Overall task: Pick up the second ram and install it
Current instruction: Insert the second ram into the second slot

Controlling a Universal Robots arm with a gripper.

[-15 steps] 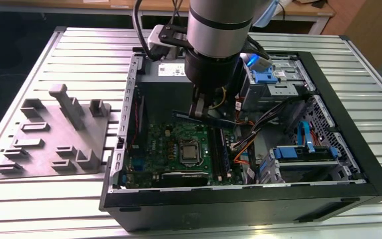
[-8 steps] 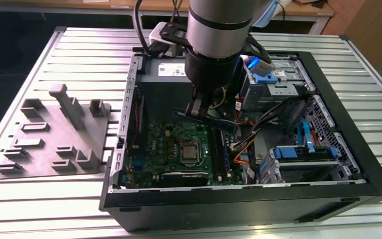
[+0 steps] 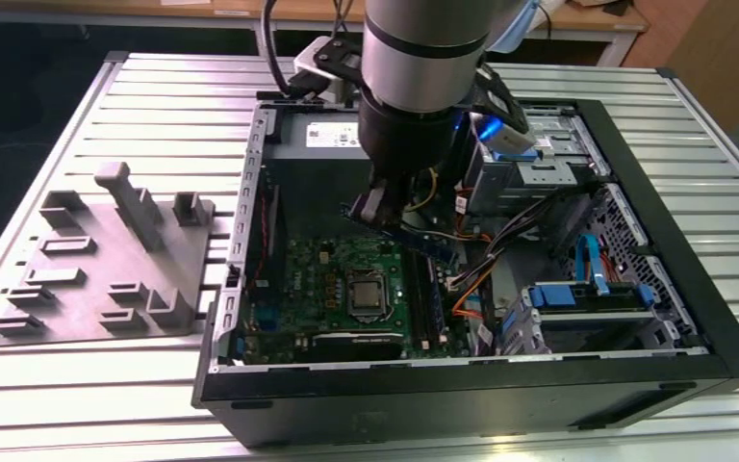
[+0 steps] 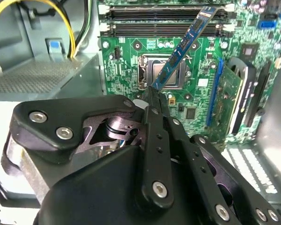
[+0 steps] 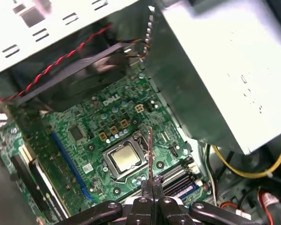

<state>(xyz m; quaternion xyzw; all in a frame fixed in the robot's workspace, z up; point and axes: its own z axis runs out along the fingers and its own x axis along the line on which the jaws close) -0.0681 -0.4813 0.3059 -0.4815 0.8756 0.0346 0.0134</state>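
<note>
Gripper (image 4: 152,90) is clenched on the ram (image 4: 182,47), pinching one short end. The rest of the stick juts out past the fingertips, unsupported. Ram is in the air inside the case (image 3: 472,404), tilted, above the board (image 4: 201,70) and clear of it. In the second wrist view its free end overlaps the slots (image 4: 164,21) and its mid-length crosses the CPU (image 4: 166,75). In the first wrist view it's edge-on, a thin line. Edges, exterior view: cables (image 3: 472,284) sit just beside the ram's lower end on the exterior view's right, with the drive cage (image 3: 537,164) beyond them. Case wall on the exterior view's left is well apart. Room over the board's middle is open. Grey fixture (image 3: 100,269) sits on the table (image 3: 62,404), outside the case.
</note>
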